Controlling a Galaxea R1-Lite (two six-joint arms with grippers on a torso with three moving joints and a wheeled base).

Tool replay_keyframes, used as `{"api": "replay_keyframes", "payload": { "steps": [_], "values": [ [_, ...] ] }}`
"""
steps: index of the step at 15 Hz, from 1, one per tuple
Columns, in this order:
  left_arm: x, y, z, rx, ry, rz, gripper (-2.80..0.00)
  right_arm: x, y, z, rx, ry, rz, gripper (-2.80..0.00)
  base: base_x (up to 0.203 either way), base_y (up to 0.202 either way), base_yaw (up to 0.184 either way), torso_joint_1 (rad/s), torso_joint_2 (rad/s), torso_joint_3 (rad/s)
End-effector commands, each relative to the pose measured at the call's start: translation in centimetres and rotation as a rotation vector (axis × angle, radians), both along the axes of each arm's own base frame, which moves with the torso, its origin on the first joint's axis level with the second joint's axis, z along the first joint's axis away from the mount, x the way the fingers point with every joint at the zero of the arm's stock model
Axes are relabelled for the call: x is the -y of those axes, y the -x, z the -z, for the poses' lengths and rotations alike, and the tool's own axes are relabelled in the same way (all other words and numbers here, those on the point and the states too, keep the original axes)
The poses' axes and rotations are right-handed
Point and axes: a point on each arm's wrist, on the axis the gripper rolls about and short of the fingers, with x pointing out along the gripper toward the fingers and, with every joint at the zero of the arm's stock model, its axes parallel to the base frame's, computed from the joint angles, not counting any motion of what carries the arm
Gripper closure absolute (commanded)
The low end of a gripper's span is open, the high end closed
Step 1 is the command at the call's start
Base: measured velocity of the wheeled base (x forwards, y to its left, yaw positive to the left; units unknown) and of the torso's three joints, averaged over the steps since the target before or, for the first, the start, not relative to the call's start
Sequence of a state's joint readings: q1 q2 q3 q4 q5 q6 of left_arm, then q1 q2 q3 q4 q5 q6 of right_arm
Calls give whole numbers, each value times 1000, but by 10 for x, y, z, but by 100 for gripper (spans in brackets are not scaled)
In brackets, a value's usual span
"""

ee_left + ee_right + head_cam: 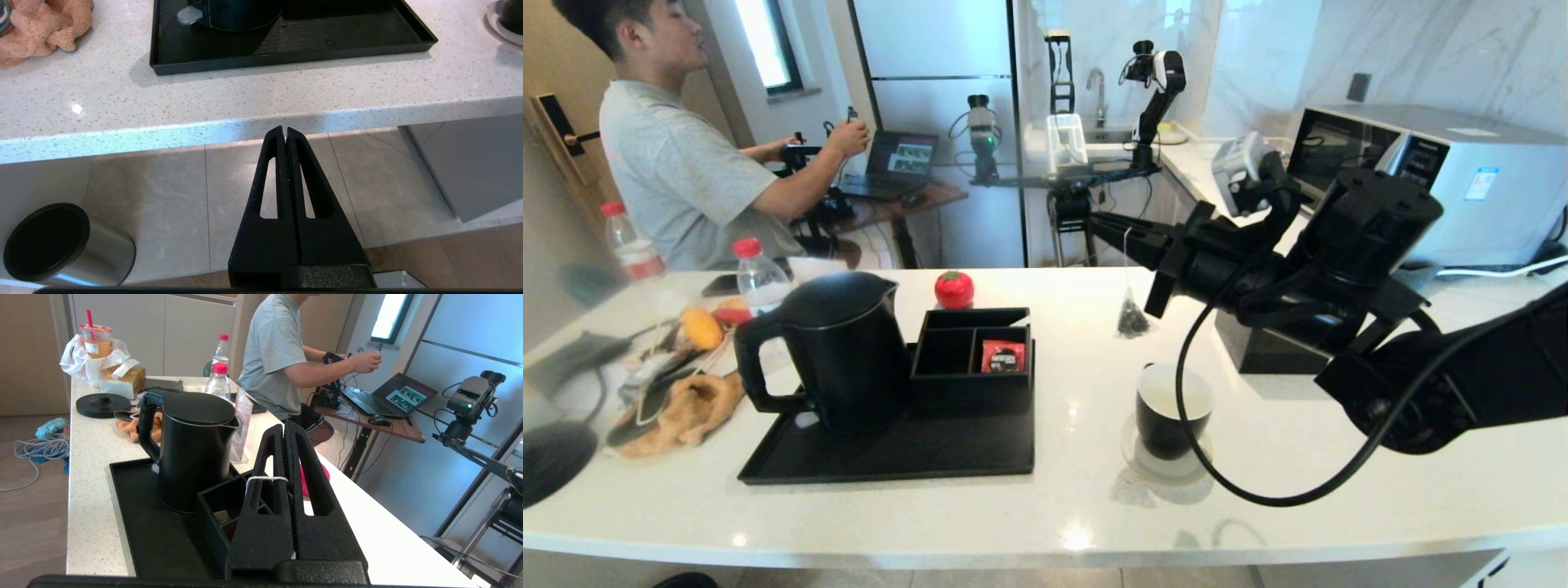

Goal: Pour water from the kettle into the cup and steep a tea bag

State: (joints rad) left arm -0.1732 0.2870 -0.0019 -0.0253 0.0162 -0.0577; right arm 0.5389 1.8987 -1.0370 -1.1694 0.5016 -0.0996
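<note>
Right arm extends from the right across the counter, wrist raised; right gripper point(1119, 229) has its fingers point(282, 457) pressed together, pinching a string. Left gripper point(284, 130) hangs below the counter edge, parked, its fingers point(269, 163) closed and empty

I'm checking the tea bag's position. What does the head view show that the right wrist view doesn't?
Only the head view shows the tea bag dangling from the right gripper beyond the cup, and the red sachet. Both views show the string looped over the shut fingers and a round kettle base. Both show the kettle on the black tray.
</note>
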Motion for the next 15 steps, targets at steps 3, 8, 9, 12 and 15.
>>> {"api": "replay_keyframes", "payload": {
  "steps": [3, 8, 9, 12, 15],
  "values": [
    [0, 0, 0, 2, 1, 3, 0, 1, -1, -2, 10, -5, 1, 0, 0, 0, 0, 0, 0, 0],
    [0, 0, 0, -2, 0, -50, 0, 4, -4, -3, 15, -8, 11, 0, 0, 0, 0, 0, 0, 0],
    [0, -1, 0, -13, -1, -109, 0, 6, -4, -4, 17, -9, 17, 0, 0, 0, 0, 0, 0, 0],
    [0, 2, 0, 22, 2, -166, 0, 14, -9, -14, 47, -25, 43, 0, 0, 0, 0, 0, 0, 0],
    [0, 13, 1, 155, 14, -175, 0, 23, -14, -14, 54, -27, 71, 0, 0, 0, 0, 0, 0, 0]
  ]
}}
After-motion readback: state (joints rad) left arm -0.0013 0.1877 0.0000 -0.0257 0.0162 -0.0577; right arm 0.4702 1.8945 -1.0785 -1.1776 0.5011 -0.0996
